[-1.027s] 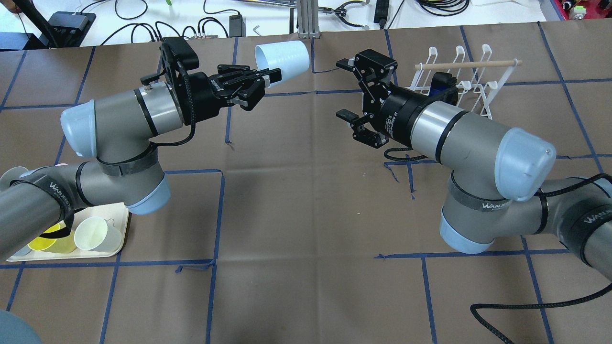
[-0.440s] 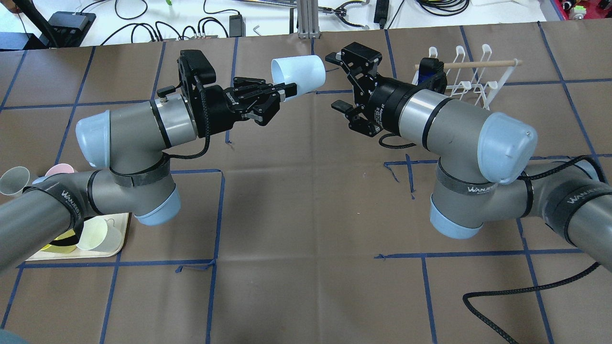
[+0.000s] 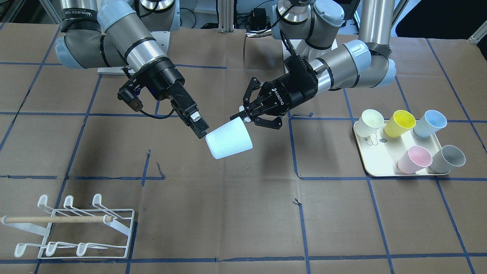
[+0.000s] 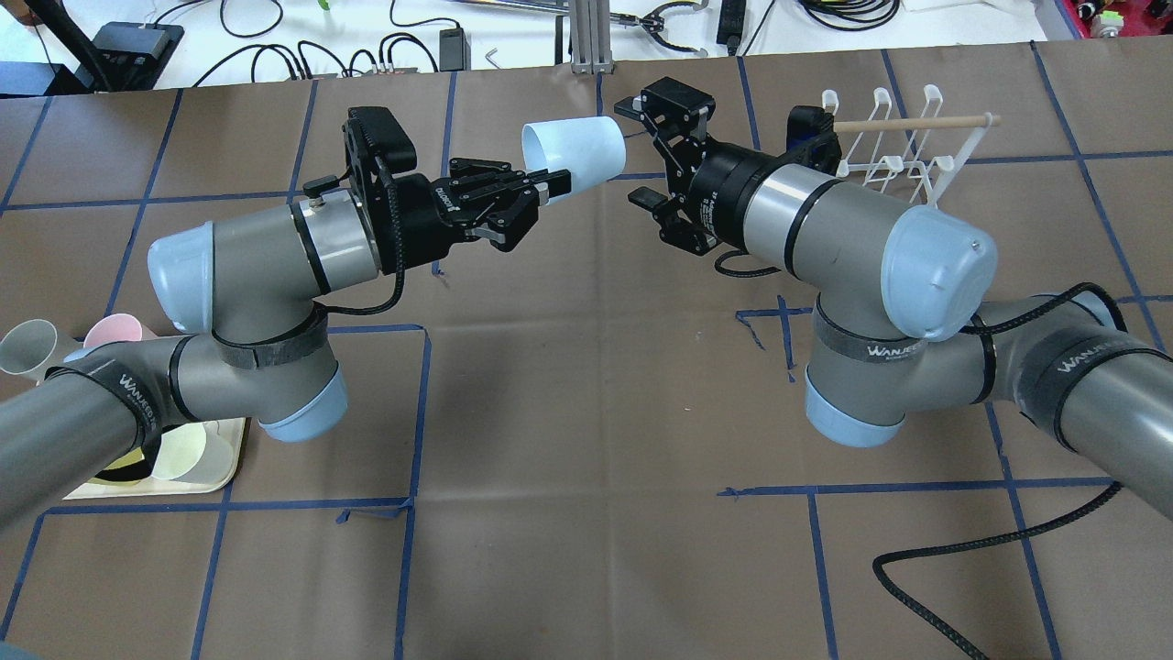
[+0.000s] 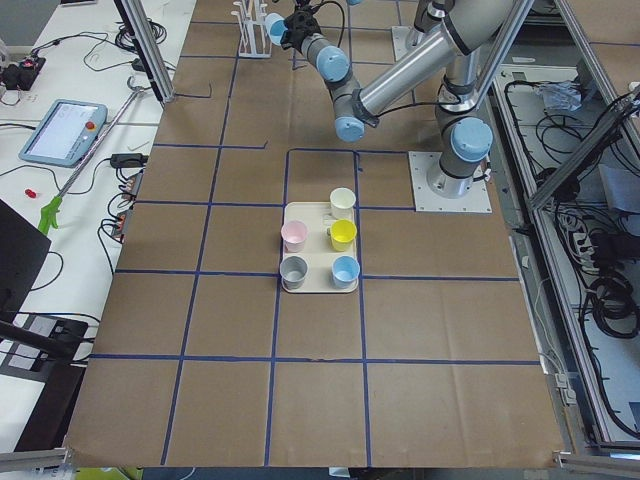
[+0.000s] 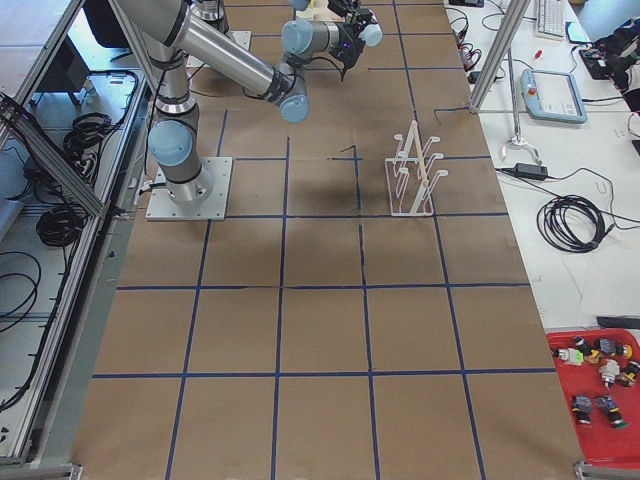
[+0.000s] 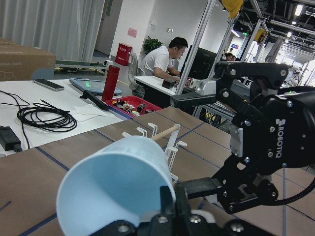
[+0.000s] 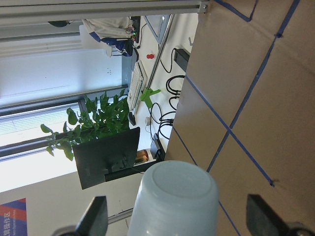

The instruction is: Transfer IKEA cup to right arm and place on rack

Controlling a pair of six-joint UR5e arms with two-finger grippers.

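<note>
Left fingers (image 3: 266,122), black and linked, pinch the rim of a smooth, pale-blue tapered cup (image 3: 229,142), well apart from the white wire rack (image 3: 57,219); straight right fingers (image 8: 97,216) flank its base, spread.

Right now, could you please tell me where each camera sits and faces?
Front: across the table, facing the robot; left arm, right arm, cup, rack, tray.
Overhead: behind the robot, looking forward and down; both arms, left gripper pinching cup.
Left end: along the table; tray, arms beyond.
Right end: along the table; rack, arms beyond.
Left wrist: past its cup toward the open right gripper.
Right wrist: at the cup's base, between its own fingers.
Shared: both wrist views show the cup.
</note>
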